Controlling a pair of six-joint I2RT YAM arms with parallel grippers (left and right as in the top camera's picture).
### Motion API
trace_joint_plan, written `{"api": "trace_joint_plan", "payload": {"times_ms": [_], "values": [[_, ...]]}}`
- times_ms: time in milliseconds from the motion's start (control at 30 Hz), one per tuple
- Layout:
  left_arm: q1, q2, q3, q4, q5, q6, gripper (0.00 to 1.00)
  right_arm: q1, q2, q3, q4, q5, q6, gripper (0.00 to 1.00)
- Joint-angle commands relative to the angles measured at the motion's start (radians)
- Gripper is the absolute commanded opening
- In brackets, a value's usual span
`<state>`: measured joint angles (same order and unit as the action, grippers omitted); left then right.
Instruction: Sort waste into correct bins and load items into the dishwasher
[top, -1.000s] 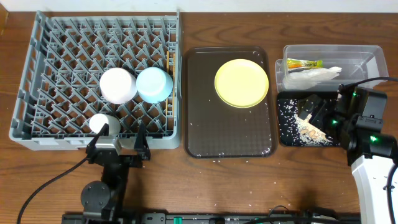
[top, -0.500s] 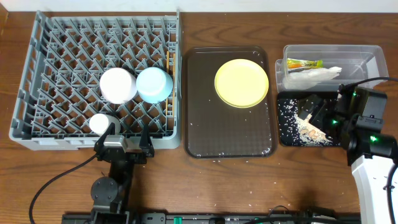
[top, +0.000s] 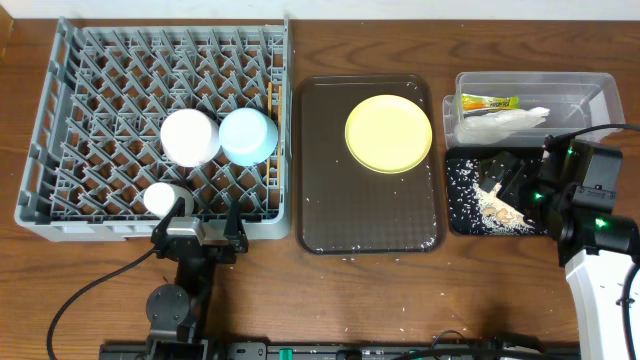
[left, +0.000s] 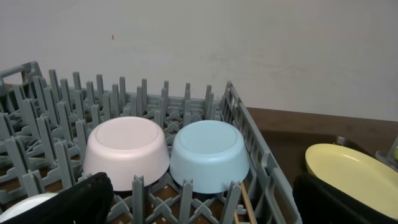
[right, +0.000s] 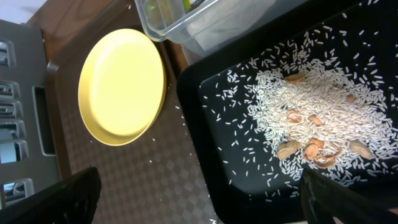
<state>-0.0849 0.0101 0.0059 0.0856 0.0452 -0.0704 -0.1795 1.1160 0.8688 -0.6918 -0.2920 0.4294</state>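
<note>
The grey dish rack (top: 60, 120) holds an upturned white bowl (top: 190, 137), an upturned light blue bowl (top: 248, 135), a small white cup (top: 160, 198) and wooden chopsticks (top: 272, 100) along its right side. The yellow plate (top: 388, 132) lies on the brown serving tray (top: 365, 215). The clear tub (top: 590, 90) holds the green-and-yellow wrapper (top: 489, 102) and the white napkin (top: 510, 122). The black tray (top: 460, 215) holds rice scraps (top: 497, 205). My left gripper (top: 196, 225) is open and empty at the rack's front edge. My right gripper (top: 510, 175) is open and empty over the black tray.
The left wrist view shows the white bowl (left: 127, 152), the blue bowl (left: 209, 155), a chopstick (left: 247, 202) and the plate (left: 348, 174). The right wrist view shows the plate (right: 121, 87), rice (right: 311, 106) and the tub's corner (right: 186, 25). Stray grains dot the serving tray.
My left arm has shifted slightly to the right at the rack's front edge, then held still. The right arm and all objects have not moved.
</note>
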Motion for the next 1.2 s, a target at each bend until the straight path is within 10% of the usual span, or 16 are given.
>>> {"api": "trace_joint_plan", "payload": {"times_ms": [0,1167], "values": [[0.006,-0.007,-0.002,0.005,-0.009,0.016,0.94,-0.003,-0.01,0.014,-0.001,0.0,0.004,0.99],[0.006,0.007,0.011,-0.06,0.037,-0.054,0.94,-0.003,-0.01,0.014,0.0,0.0,0.005,0.99]]}}
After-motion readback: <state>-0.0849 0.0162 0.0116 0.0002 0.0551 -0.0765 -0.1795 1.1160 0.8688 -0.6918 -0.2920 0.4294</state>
